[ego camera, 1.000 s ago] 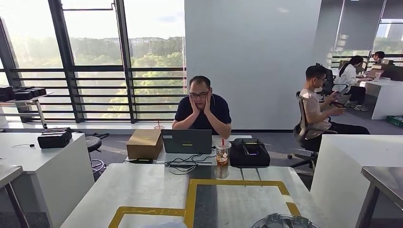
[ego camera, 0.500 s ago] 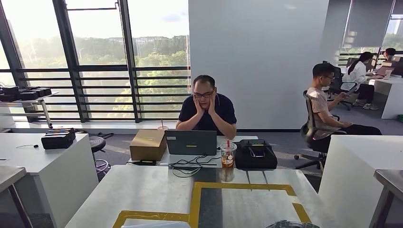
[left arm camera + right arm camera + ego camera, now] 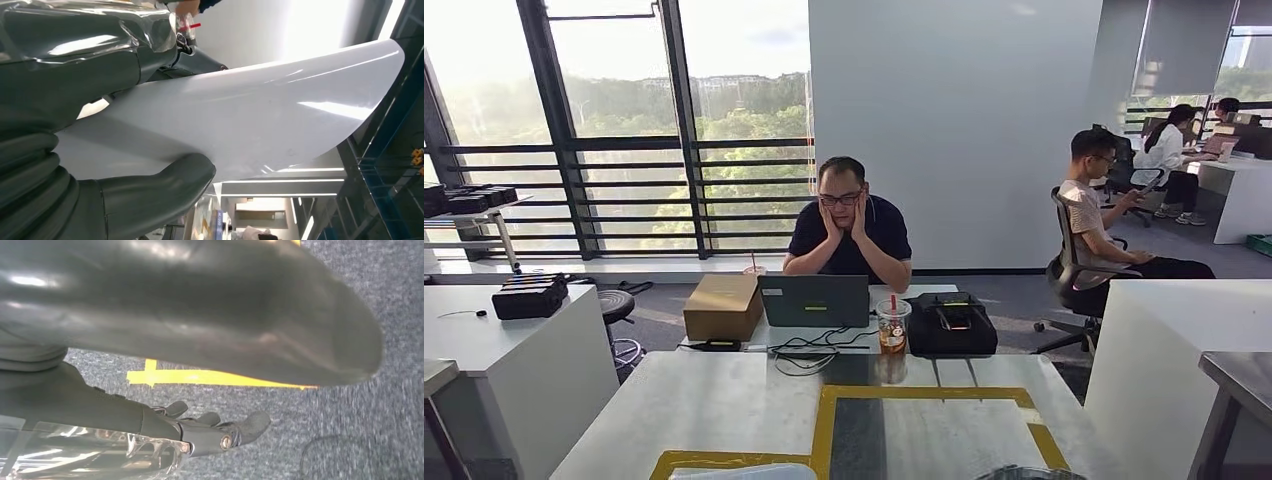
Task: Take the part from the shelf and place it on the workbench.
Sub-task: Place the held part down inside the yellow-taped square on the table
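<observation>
The marble tabletop (image 3: 724,400) takes the lower middle of the head view, and a frame of yellow tape (image 3: 924,392) is stuck on it. At the bottom edge, left of centre, a white rim of the part (image 3: 744,472) comes into the frame, above the near end of the tabletop (if it touches the surface, I cannot tell).

In the left wrist view the part (image 3: 250,115) is a large, glossy white sheet, bent in a smooth curve. The left robot hand (image 3: 75,125) grips it at one edge. The thick grey thumb (image 3: 165,182) presses on one face and the darker fingers (image 3: 200,60) lie on the other face.

In the right wrist view the right robot hand (image 3: 100,400) holds nothing. Its fingers (image 3: 215,427) are stretched out and stand apart from the thumb. Behind them is a grey carpet floor (image 3: 350,430) with a yellow tape mark (image 3: 200,376).

Behind the tabletop, in the centre of the head view, a person (image 3: 849,235) sits with both hands on the cheeks. In front of this person there is a laptop (image 3: 815,300). A cardboard box (image 3: 722,305) is just beside it on the left. A black bag (image 3: 951,325) lies to the right, and a plastic cup (image 3: 891,325) with a straw stands between the laptop and the bag. At the right of the frame another person (image 3: 1094,220) sits on an office chair.
</observation>
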Tool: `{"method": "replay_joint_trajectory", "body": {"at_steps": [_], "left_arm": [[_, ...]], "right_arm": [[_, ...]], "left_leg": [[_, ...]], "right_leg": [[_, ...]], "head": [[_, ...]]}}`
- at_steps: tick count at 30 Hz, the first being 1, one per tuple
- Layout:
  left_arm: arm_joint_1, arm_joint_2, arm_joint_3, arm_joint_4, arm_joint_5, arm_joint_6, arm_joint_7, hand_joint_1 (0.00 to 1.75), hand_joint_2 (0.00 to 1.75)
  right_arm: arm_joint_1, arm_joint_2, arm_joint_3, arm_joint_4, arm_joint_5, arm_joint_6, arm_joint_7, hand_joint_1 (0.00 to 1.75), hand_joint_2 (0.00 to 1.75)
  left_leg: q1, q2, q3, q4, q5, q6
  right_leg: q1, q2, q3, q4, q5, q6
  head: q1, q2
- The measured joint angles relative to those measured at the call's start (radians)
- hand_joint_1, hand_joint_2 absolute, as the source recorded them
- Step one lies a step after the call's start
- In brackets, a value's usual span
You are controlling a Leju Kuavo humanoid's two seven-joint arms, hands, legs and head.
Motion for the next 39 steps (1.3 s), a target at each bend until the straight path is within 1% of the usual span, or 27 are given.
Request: {"method": "replay_joint_trajectory", "body": {"at_steps": [3,4,6,7,8,9,10,11,12,13,14,16,18,20,22,23,24,25,27,29,31,33,34,36,37,38,39], "left_arm": [[0.003,0.001,0.004,-0.001,-0.009,0.0,0.0,1.75,1.75],[0.004,0.001,0.005,-0.002,-0.012,0.0,0.0,1.75,1.75],[0.006,0.0,0.005,-0.002,-0.021,0.002,0.001,1.75,1.75],[0.009,0.0,0.005,-0.002,-0.026,0.003,0.001,1.75,1.75],[0.012,0.0,0.005,-0.002,-0.029,0.004,0.001,1.75,1.75],[0.014,-0.001,0.005,-0.002,-0.03,0.006,0.001,1.75,1.75],[0.015,-0.001,0.005,-0.002,-0.031,0.007,0.001,1.75,1.75],[0.016,-0.001,0.005,-0.002,-0.031,0.007,0.001,1.75,1.75],[0.016,0.0,0.005,-0.002,-0.031,0.008,0.001,1.75,1.75],[0.017,0.0,0.006,-0.002,-0.032,0.008,0.001,1.75,1.75],[0.017,0.0,0.006,-0.002,-0.032,0.008,0.002,1.75,1.75],[0.018,0.0,0.006,-0.003,-0.032,0.008,0.002,1.75,1.75],[0.018,0.0,0.007,-0.003,-0.032,0.008,0.001,1.75,1.75],[0.018,0.0,0.008,-0.003,-0.032,0.008,0.001,1.75,1.75],[0.019,0.0,0.008,-0.003,-0.032,0.008,0.002,1.75,1.75],[0.02,0.0,0.008,-0.003,-0.032,0.008,0.002,1.75,1.75],[0.021,0.001,0.008,-0.003,-0.032,0.008,0.002,1.75,1.75],[0.021,0.001,0.008,-0.003,-0.032,0.008,0.002,1.75,1.75],[0.021,0.001,0.008,-0.003,-0.032,0.008,0.002,1.75,1.75],[0.02,0.002,0.009,-0.003,-0.035,0.009,0.001,1.75,1.75],[0.021,0.002,0.009,-0.004,-0.051,0.012,0.001,1.75,1.75],[0.022,0.004,0.011,-0.008,-0.083,0.022,0.001,1.75,1.75],[0.022,0.004,0.011,-0.01,-0.104,0.031,0.0,1.75,1.75],[0.023,0.004,0.01,-0.012,-0.153,0.053,-0.004,1.75,1.75],[0.025,0.004,0.009,-0.012,-0.184,0.067,-0.006,1.75,1.75],[0.027,0.004,0.009,-0.012,-0.213,0.08,-0.007,1.75,1.75],[0.029,0.005,0.008,-0.012,-0.243,0.093,-0.01,1.75,1.75]], "right_arm": [[0.0,0.0,0.0,-0.001,0.002,0.0,0.001,0.0,0.0],[0.0,0.0,0.0,-0.001,0.002,0.0,0.001,0.0,0.0],[0.001,-0.001,0.0,-0.001,0.003,0.0,0.002,0.0,0.0],[0.002,-0.002,0.0,-0.001,0.003,0.0,0.002,0.0,0.0],[0.003,-0.003,0.0,-0.001,0.003,0.0,0.002,0.0,0.0],[0.003,-0.004,0.0,-0.001,0.003,0.0,0.003,0.0,0.0],[0.003,-0.005,0.0,-0.001,0.003,0.0,0.003,0.0,0.0],[0.003,-0.006,0.0,-0.001,0.003,0.0,0.003,0.0,0.0],[0.003,-0.006,0.0,-0.001,0.003,0.001,0.003,0.0,0.0],[0.002,-0.006,0.0,-0.001,0.003,0.001,0.003,0.0,0.0],[0.001,-0.006,0.0,-0.001,0.003,0.001,0.003,0.0,0.0],[0.001,-0.006,0.0,-0.002,0.003,0.001,0.003,0.0,0.0],[0.002,-0.005,0.0,-0.002,0.003,0.001,0.003,0.0,0.0],[0.002,-0.005,0.0,-0.002,0.003,0.001,0.003,0.0,0.0],[0.002,-0.005,0.0,-0.002,0.003,0.001,0.003,0.0,0.0],[0.002,-0.005,0.0,-0.002,0.003,0.001,0.003,0.0,0.0],[0.002,-0.005,0.0,-0.002,0.003,0.001,0.003,0.0,0.0],[0.002,-0.005,0.0,-0.002,0.003,0.001,0.003,0.0,0.0],[0.001,-0.004,0.0,-0.002,0.003,0.001,0.003,0.0,0.0],[0.001,-0.002,0.0,-0.003,0.003,0.001,0.003,0.0,0.0],[0.002,-0.001,0.0,-0.003,0.003,0.002,0.003,0.0,0.0],[0.004,-0.001,0.0,-0.004,0.004,0.001,0.003,0.0,0.0],[0.004,-0.001,0.0,-0.004,0.005,0.001,0.002,0.0,0.0],[0.005,-0.002,0.0,-0.006,0.007,-0.001,0.0,0.0,0.0],[0.006,-0.003,0.0,-0.007,0.009,-0.002,-0.001,0.0,0.0],[0.007,-0.004,0.0,-0.007,0.01,-0.002,-0.001,0.0,0.0],[0.008,-0.005,0.0,-0.008,0.011,-0.002,-0.001,0.0,0.0]], "left_leg": [[0.003,0.0,0.021,-0.025,0.011,0.009],[0.007,0.0,0.03,-0.035,0.016,0.013],[0.008,0.0,0.033,-0.041,0.018,0.018],[0.008,0.0,0.033,-0.04,0.017,0.018],[0.008,-0.001,0.033,-0.04,0.016,0.018],[0.008,-0.003,0.034,-0.039,0.015,0.017],[0.01,-0.004,0.035,-0.037,0.013,0.014],[0.011,-0.005,0.035,-0.034,0.009,0.009],[0.01,-0.006,0.034,-0.028,0.004,0.003],[0.008,-0.007,0.033,-0.021,-0.001,-0.003],[0.006,-0.007,0.031,-0.016,-0.005,-0.008],[0.006,-0.006,0.029,-0.011,-0.009,-0.014],[0.01,-0.006,0.023,0.004,-0.022,-0.02],[0.015,-0.005,-0.015,0.088,-0.068,-0.031],[0.019,-0.004,-0.083,0.224,-0.125,-0.038],[0.02,-0.004,-0.111,0.274,-0.138,-0.038],[0.021,-0.004,-0.123,0.288,-0.131,-0.037],[0.021,-0.003,-0.118,0.269,-0.11,-0.035],[0.017,-0.003,-0.054,0.129,-0.038,-0.02],[0.009,-0.001,-0.001,0.018,-0.001,-0.006],[0.003,0.0,0.006,-0.001,-0.002,-0.001],[0.005,0.0,0.016,-0.017,0.006,0.004],[0.008,0.0,0.023,-0.026,0.011,0.008],[0.01,0.001,0.032,-0.038,0.017,0.014],[0.009,0.001,0.031,-0.038,0.018,0.016],[0.008,0.0,0.031,-0.038,0.018,0.016],[0.007,0.0,0.03,-0.037,0.018,0.016]], "right_leg": [[-0.001,-0.003,-0.005,0.015,-0.012,0.011],[0.0,-0.004,-0.02,0.049,-0.029,0.01],[-0.002,-0.005,-0.084,0.177,-0.083,0.005],[-0.003,-0.005,-0.117,0.239,-0.104,0.006],[-0.004,-0.005,-0.137,0.274,-0.111,0.011],[-0.006,-0.005,-0.138,0.268,-0.101,0.02],[-0.009,-0.006,-0.117,0.22,-0.076,0.031],[-0.012,-0.006,-0.081,0.144,-0.044,0.041],[-0.012,-0.007,-0.049,0.076,-0.018,0.045],[-0.013,-0.006,-0.024,0.027,0.0,0.042],[-0.012,-0.006,-0.012,0.003,0.007,0.035],[-0.01,-0.005,-0.011,0.002,0.008,0.017],[-0.012,-0.005,-0.007,0.001,0.007,0.007],[-0.014,-0.005,-0.002,0.0,0.006,-0.002],[-0.011,-0.005,0.0,0.0,0.004,-0.006],[-0.009,-0.005,0.0,0.0,0.004,-0.007],[-0.007,-0.004,0.001,0.0,0.003,-0.008],[-0.006,-0.003,0.003,0.0,0.002,-0.008],[-0.003,-0.001,0.007,0.0,0.001,-0.01],[0.001,0.001,0.008,-0.001,-0.001,-0.007],[0.002,0.001,0.006,-0.004,-0.001,0.001],[0.001,-0.001,0.007,-0.004,-0.003,0.01],[0.001,-0.002,0.0,0.013,-0.014,0.012],[0.0,-0.002,-0.043,0.104,-0.058,0.009],[0.0,-0.002,-0.078,0.176,-0.088,0.007],[-0.001,-0.002,-0.11,0.239,-0.108,0.008],[-0.001,-0.002,-0.129,0.275,-0.116,0.013]], "head": [[0.001,0.0],[0.002,0.0],[0.004,0.0],[0.006,0.0],[0.007,0.0],[0.007,0.0],[0.008,0.0],[0.009,0.0],[0.01,0.0],[0.01,0.0],[0.01,0.0],[0.007,0.0],[0.005,0.0],[0.003,0.0],[0.001,0.0],[0.0,0.0],[0.0,0.0],[0.0,0.0],[-0.001,0.0],[-0.001,0.0],[-0.001,0.0],[0.0,0.0],[0.0,0.0],[0.003,0.0],[0.004,0.0],[0.005,0.0],[0.006,0.0]]}}
